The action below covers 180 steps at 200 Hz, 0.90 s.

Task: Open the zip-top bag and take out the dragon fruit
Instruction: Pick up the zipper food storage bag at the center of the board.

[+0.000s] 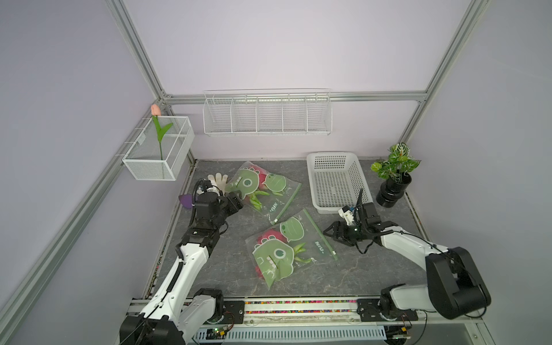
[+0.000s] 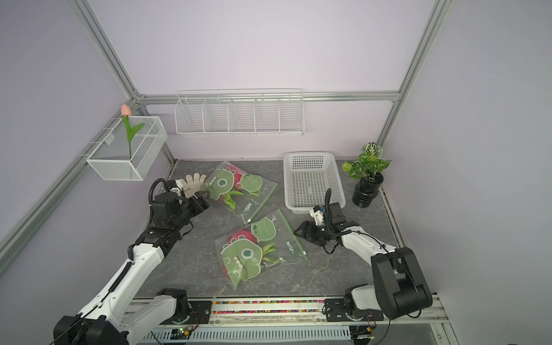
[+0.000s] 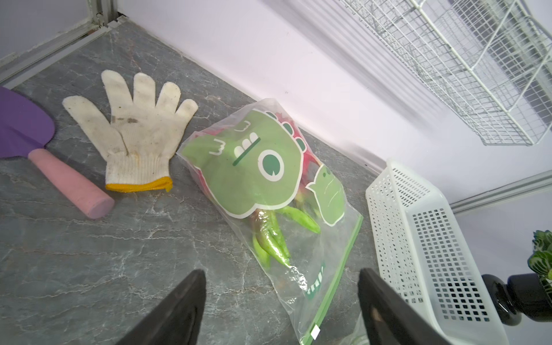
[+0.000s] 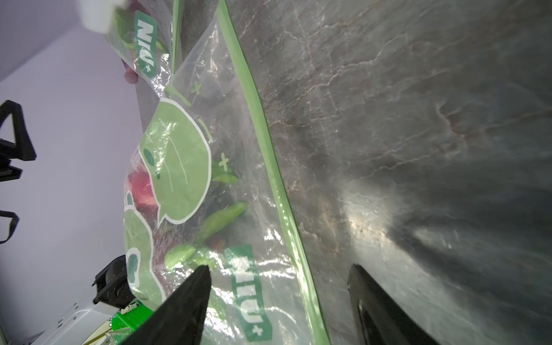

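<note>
Two clear zip-top bags with green dinosaur prints lie on the grey table in both top views. The far bag [image 1: 263, 188] and the near bag [image 1: 286, 245] each hold magenta dragon fruit [image 1: 270, 236] with green scales [image 3: 271, 239]. Both green zip strips look shut. My left gripper [image 1: 236, 198] stands open at the far bag's left edge. My right gripper [image 1: 328, 231] is open just right of the near bag's zip strip [image 4: 268, 149], which runs between its fingers [image 4: 197, 298]. Neither holds anything.
A white perforated basket [image 1: 337, 182] sits at the back right, beside a potted plant [image 1: 394, 176] in a black pot. A white glove [image 3: 137, 131] and a purple spatula [image 3: 27, 128] with a pink handle lie behind the left gripper. Wire racks [image 1: 267, 115] hang on the walls.
</note>
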### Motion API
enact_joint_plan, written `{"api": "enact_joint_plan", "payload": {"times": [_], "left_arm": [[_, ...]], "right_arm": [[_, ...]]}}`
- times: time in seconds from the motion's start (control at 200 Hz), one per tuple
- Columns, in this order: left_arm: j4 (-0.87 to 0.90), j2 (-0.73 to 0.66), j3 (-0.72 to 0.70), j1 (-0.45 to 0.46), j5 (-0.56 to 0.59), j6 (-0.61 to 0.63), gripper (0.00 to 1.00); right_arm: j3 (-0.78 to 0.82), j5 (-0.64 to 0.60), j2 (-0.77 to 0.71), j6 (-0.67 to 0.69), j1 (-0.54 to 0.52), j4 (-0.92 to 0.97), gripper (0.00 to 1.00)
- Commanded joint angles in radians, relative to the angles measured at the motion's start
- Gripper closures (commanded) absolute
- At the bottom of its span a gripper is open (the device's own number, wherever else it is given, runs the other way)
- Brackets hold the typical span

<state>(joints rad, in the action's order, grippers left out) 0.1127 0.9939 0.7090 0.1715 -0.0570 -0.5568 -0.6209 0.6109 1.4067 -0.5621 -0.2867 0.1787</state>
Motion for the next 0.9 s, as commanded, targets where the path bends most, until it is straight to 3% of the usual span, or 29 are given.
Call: {"api": "enact_joint_plan", "payload": {"times": [0.0, 0.31, 0.485, 0.76, 0.895], "left_arm": [[-0.031, -0.018, -0.005, 0.008, 0.001, 0.018, 0.18], [-0.087, -0.027, -0.036, 0.008, -0.018, 0.034, 0.18], [-0.077, -0.035, -0.031, 0.009, -0.018, 0.04, 0.18], [-0.076, -0.034, -0.03, 0.009, -0.044, 0.043, 0.18], [-0.065, -0.055, -0.021, 0.01, -0.068, 0.06, 0.18]], "right_arm": [[0.009, 0.004, 0.061, -0.054, -0.018, -0.12, 0.25], [-0.006, 0.024, 0.164, -0.096, -0.087, -0.212, 0.33], [-0.006, 0.02, 0.161, -0.12, -0.123, -0.231, 0.46], [-0.014, -0.007, 0.083, -0.179, -0.171, -0.216, 0.76], [-0.058, -0.083, -0.01, -0.188, -0.224, -0.132, 0.8]]}}
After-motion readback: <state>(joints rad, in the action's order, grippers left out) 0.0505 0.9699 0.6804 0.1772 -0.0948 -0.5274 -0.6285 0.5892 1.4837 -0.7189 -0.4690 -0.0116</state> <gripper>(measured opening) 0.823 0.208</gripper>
